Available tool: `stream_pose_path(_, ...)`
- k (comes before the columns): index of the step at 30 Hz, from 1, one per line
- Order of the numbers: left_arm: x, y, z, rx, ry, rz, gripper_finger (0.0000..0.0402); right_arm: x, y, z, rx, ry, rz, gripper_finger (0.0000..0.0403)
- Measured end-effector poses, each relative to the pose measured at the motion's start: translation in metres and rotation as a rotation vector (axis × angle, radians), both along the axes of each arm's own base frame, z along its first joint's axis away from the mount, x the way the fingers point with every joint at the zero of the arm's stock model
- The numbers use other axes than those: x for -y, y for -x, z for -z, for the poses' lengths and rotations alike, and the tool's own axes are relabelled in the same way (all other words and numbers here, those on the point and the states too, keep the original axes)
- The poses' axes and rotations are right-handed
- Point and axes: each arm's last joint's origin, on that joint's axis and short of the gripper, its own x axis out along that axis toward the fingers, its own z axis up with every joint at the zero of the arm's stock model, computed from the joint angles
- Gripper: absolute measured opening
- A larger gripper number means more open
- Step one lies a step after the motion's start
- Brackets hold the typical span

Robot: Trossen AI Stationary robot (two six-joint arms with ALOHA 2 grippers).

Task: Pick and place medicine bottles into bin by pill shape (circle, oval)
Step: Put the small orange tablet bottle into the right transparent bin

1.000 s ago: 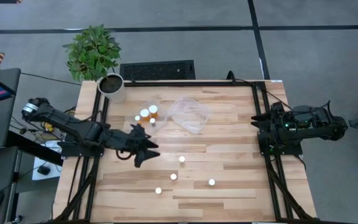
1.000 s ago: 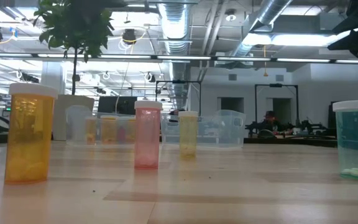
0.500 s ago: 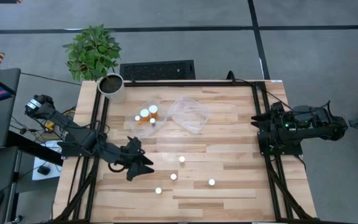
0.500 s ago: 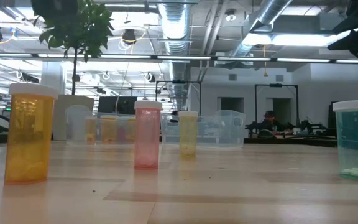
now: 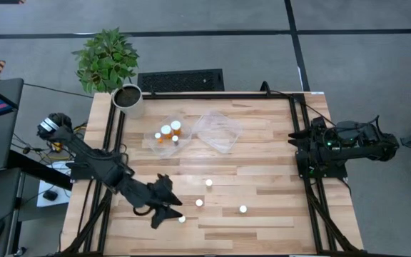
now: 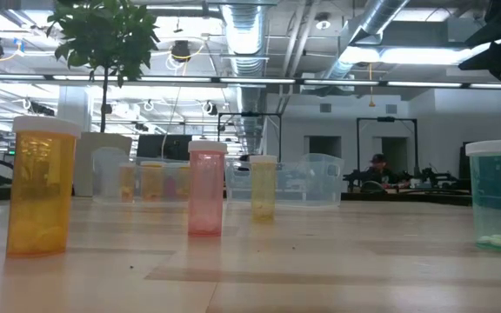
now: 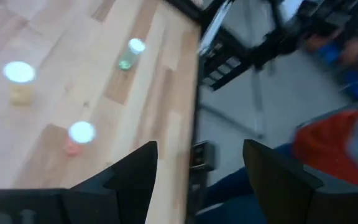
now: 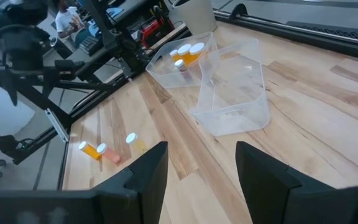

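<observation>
- left gripper (image 5: 168, 212) open, empty, just beside a white-capped bottle (image 5: 182, 219) near the table's (image 5: 262, 164) front.
- right gripper (image 8: 197, 171) open, empty, at the right edge.

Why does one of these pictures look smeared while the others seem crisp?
The left wrist view is streaked by motion blur: the bottles and the room beyond the table smear. The high view is sharp and evenly lit. The low view is crisp too, with bright ceiling lights glaring behind.

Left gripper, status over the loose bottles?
Left gripper open, empty, beside front-left bottle. Right gripper open, parked at right edge. Four bottles in left tray. Nothing blocking.
</observation>
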Motion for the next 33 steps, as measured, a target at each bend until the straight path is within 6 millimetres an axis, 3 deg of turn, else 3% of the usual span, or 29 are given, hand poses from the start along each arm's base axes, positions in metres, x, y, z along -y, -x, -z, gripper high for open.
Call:
stream_pose_path(5, 0.015, -0.02, 0.012, -0.07, -0.182, 0.052, 0.0231, 0.0, 0.0, 0.0, 0.0, 0.0, 0.0, 0.0201)
stream_pose_path(14, 0.04, -0.048, 0.053, -0.212, -0.345, 0.183, 0.0255, 0.0, 0.0, 0.0, 0.0, 0.0, 0.0, 0.0201)
stream_pose_path(22, 0.041, -0.038, 0.071, -0.346, -0.459, 0.204, 0.0289, 0.0, 0.0, 0.0, -0.001, 0.0, 0.0, 0.0201)
stream_pose_path(33, 0.04, -0.037, 0.074, -0.329, -0.493, 0.177, 0.0294, 0.0, 0.0, 0.0, -0.004, 0.001, 0.0, 0.0201)
